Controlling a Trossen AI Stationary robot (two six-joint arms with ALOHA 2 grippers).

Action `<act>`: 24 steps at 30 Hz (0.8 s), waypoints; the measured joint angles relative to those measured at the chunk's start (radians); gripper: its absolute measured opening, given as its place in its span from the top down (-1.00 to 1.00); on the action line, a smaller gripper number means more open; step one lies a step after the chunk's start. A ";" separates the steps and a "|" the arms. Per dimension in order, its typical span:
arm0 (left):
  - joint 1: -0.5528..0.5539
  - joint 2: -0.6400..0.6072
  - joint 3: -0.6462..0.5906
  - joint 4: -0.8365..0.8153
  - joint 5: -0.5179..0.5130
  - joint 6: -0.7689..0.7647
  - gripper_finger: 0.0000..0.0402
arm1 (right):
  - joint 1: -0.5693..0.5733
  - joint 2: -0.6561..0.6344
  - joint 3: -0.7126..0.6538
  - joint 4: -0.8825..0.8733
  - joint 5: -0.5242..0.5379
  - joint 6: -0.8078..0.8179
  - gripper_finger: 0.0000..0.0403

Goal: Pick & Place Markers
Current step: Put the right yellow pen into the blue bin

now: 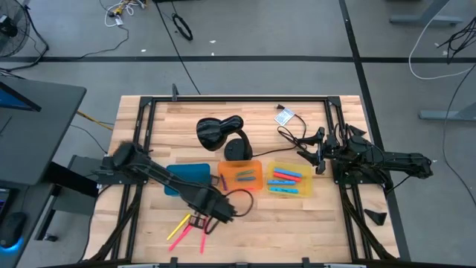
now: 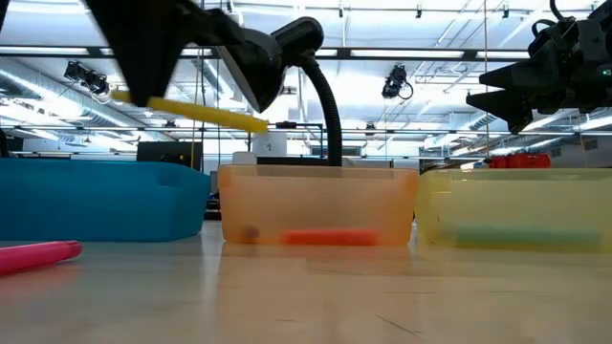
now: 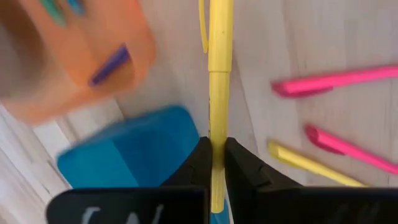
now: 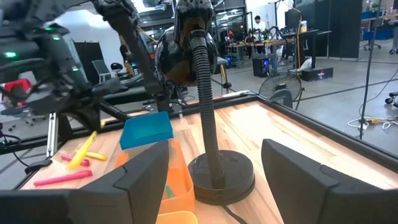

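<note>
Left tool [image 3: 211, 155]: you have it clamped on a yellow marker [image 3: 219, 74], lifted beside the orange tray [image 1: 239, 176].
Right tool [image 4: 214, 171]: spread wide, empty.
Left over: pink markers [image 1: 181, 235] lie near that tray.

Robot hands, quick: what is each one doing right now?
Left gripper: fingers shut on a yellow marker, lifted off the table.
Right gripper: fingers open, holding nothing, waiting near the yellow tray.

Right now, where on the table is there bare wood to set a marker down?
Bare wood lies along the near edge right of the loose markers, below the yellow tray, and along the far edge left of the lamp. It is crowded mid-table: blue tray, orange tray, yellow tray and cable.
</note>
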State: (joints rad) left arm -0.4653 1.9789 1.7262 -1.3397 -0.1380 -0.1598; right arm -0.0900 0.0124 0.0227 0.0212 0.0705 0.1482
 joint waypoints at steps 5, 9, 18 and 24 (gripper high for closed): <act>-0.002 -0.177 -0.245 0.145 -0.001 -0.054 0.89 | 0.000 0.000 0.000 0.000 0.000 0.000 -0.28; 0.010 -0.288 -0.393 0.205 -0.008 -0.093 0.88 | 0.000 0.000 0.000 0.000 0.000 0.000 -0.28; 0.054 -0.522 -0.663 0.251 -0.026 -0.157 0.87 | 0.000 0.000 0.000 0.000 0.000 0.000 -0.28; 0.089 -0.671 -0.808 0.317 -0.038 -0.170 0.88 | 0.000 0.000 0.000 0.000 0.000 0.000 -0.28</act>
State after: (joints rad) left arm -0.3765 1.3079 0.9180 -1.0222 -0.1765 -0.3293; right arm -0.0902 0.0124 0.0227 0.0215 0.0708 0.1482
